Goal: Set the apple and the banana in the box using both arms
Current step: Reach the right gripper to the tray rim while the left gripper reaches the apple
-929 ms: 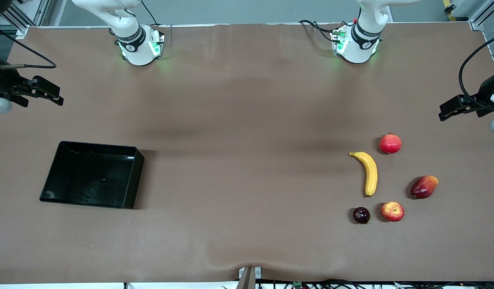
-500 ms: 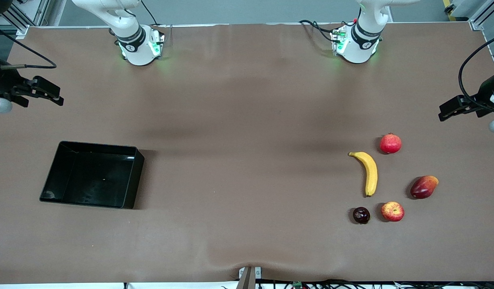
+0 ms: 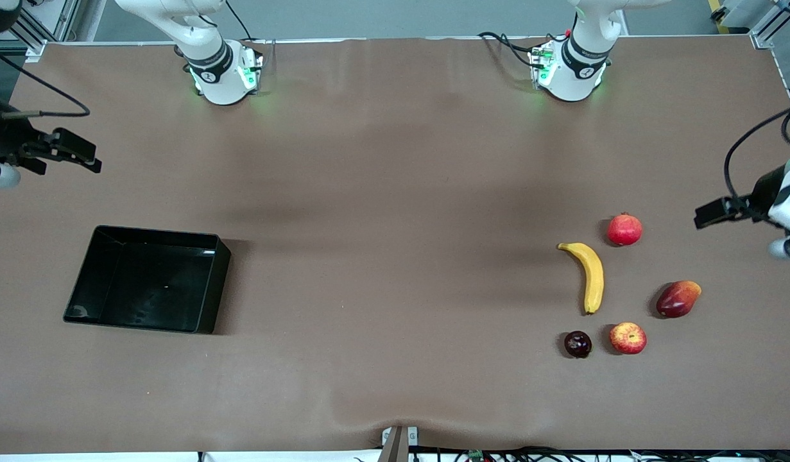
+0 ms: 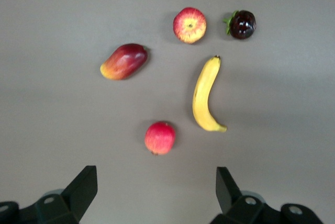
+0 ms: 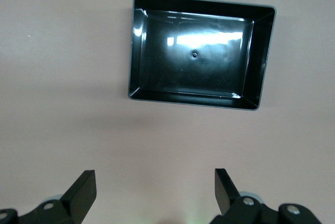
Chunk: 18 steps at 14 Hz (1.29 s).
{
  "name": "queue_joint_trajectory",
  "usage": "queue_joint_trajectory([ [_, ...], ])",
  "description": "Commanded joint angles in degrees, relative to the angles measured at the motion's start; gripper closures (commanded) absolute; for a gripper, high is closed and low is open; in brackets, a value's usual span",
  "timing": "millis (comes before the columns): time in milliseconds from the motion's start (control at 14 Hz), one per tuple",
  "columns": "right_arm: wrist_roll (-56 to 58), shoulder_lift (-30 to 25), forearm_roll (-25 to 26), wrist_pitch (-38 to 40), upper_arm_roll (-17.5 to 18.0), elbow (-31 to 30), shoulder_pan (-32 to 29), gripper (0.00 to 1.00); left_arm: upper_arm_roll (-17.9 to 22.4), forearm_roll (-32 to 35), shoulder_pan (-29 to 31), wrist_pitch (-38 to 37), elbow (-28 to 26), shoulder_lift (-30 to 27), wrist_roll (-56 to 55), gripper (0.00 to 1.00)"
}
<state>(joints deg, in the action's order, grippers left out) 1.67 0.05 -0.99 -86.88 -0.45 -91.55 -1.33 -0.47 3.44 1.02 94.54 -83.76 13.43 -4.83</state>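
Well apart: banana (image 3: 591,277), open left pincer (image 3: 712,213).

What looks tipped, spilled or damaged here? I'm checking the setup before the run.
Nothing stands out. The box sits upright and empty at the right arm's end; the banana, apple and three other fruits lie apart and intact at the left arm's end.

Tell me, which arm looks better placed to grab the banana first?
Probably the left: its open left gripper hangs at the fruit end near the banana, while the right gripper waits near the box.
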Motion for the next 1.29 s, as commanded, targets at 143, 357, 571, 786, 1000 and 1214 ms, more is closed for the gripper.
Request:
queue_joint_trajectory([
  [143, 1.3, 6.7, 1.0, -5.7, 0.3, 0.1, -6.4, 0.00, 0.4, -0.3, 2.0, 7.2, 2.2, 6.9, 0.8, 0.00],
  [357, 2.7, 11.6, 2.6, -12.2, 0.3, -0.5, -9.5, 0.00, 0.4, -0.4, 2.1, 11.7, 2.2, 10.5, 0.8, 0.00],
  [571, 6.2, 17.2, 3.1, -19.3, 0.3, -0.6, -13.3, 0.00, 0.3, -0.3, 1.4, 16.3, 2.2, 15.1, 0.9, 0.00],
  [786, 8.6, 22.1, 3.1, -27.4, 0.3, -2.0, -15.7, 0.00, 0.1, -0.4, 1.9, 23.6, 2.3, 19.3, 3.5, 0.00],
  [1000, 9.7, 26.2, 3.1, -35.3, 0.3, -4.3, -16.7, 0.00, 0.1, -0.5, 1.6, 29.3, 3.2, 22.6, 4.4, 0.00],
  [1214, 9.7, 31.6, 3.0, -39.8, 0.4, -4.4, -17.0, 0.00, -0.1, -0.8, 1.4, 29.7, 7.4, 26.9, 4.3, 0.00],
])
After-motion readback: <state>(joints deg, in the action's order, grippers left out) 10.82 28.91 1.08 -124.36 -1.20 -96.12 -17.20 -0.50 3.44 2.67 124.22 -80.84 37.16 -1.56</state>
